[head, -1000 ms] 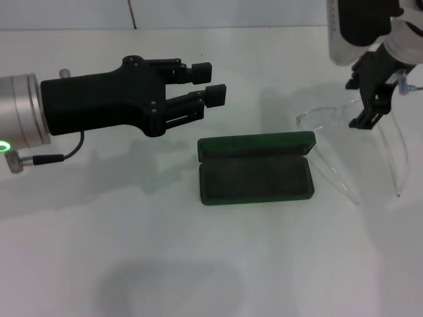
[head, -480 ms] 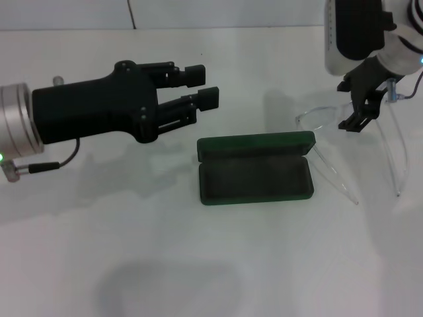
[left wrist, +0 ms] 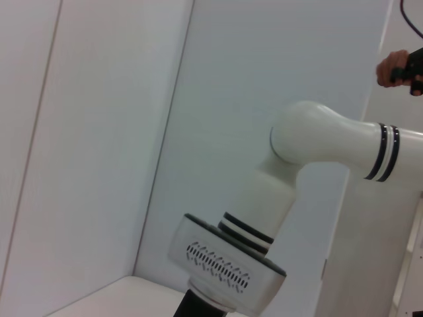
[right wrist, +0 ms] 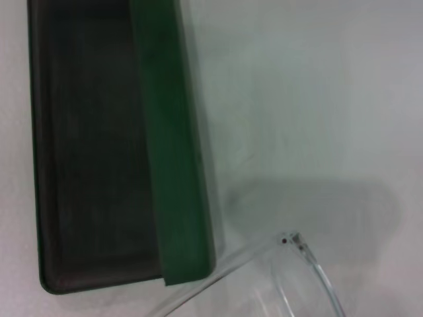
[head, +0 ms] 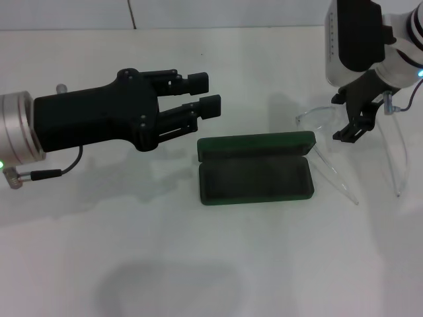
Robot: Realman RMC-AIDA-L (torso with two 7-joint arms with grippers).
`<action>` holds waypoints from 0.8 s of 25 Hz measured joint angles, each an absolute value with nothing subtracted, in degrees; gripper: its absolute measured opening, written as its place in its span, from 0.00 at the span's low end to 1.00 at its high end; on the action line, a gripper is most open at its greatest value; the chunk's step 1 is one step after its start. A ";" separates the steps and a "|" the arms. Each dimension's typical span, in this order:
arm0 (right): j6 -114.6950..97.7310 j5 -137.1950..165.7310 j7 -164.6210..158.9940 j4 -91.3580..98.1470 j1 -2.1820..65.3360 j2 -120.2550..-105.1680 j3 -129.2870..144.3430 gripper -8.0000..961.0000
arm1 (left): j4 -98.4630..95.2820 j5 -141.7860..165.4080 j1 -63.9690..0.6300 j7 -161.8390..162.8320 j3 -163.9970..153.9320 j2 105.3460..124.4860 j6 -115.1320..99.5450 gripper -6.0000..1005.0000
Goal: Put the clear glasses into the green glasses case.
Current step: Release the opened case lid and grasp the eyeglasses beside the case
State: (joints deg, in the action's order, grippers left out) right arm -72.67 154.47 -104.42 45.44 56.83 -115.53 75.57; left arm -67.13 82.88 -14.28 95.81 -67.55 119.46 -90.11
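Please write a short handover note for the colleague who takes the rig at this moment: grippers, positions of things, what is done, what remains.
Left gripper: open, empty, hovering left of and behind the green glasses case.
Right gripper: over the clear glasses; finger state and any grasp unclear.
Case: open on the table, empty.
Glasses: unfolded, right of the case, one arm tip beside its right end.
Done: nothing placed.
Left: grasp the glasses, put them into the case.

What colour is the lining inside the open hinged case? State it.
Dark green, almost charcoal, inside the dark green rounded hard glasses case; the head view shows it best.
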 joint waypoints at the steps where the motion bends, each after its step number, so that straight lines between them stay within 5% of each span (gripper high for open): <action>1: -72.51 154.41 -104.42 44.99 56.90 -115.54 75.57 0.73 | -67.17 82.86 -14.30 95.81 -67.53 119.44 -90.21 0.43; 10: -71.80 154.24 -104.77 43.61 56.85 -115.57 74.20 0.55 | -66.98 82.80 -14.29 95.75 -67.50 119.42 -90.26 0.43; 16: -72.49 154.79 -106.39 44.10 56.95 -115.43 72.14 0.31 | -66.99 82.78 -14.27 95.66 -67.39 119.44 -90.27 0.43; 20: -73.64 156.13 -107.09 43.89 57.19 -115.35 72.11 0.23 | -66.96 82.78 -14.07 95.64 -66.88 119.44 -90.33 0.43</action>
State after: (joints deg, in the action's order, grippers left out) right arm -73.64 156.13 -107.09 43.89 57.19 -115.35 72.11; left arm -66.96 82.78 -14.07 95.64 -66.88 119.44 -90.33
